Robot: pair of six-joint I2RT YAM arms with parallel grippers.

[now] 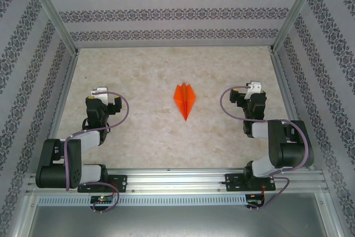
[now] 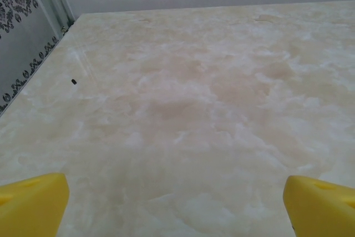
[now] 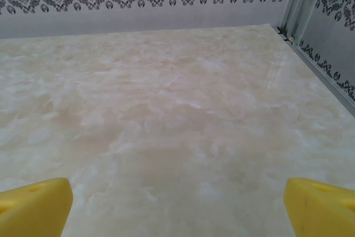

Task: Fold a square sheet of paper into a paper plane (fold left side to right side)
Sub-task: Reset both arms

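1. The plane is a narrow orange dart with a centre crease. It lies flat on the desk, about midway across it in the top view.
2. Its sharp nose points toward the near edge, tilted slightly right; its wider tail faces the far wall.
3. The left claw sits to the plane's left, well apart from it, open and empty.
4. In the left wrist view its yellow fingers stand at the two lower corners, spread wide, with bare marbled desk between them.
5. The right claw sits to the plane's right, also well apart from it. It is open too and grips nothing.
6. In the right wrist view its yellow fingers are spread just as wide over bare desk.
7. A small dark speck lies on the desk near the left wall.
8. Patterned walls close the desk in on three sides, and a metal rail along the near edge carries both arm bases.
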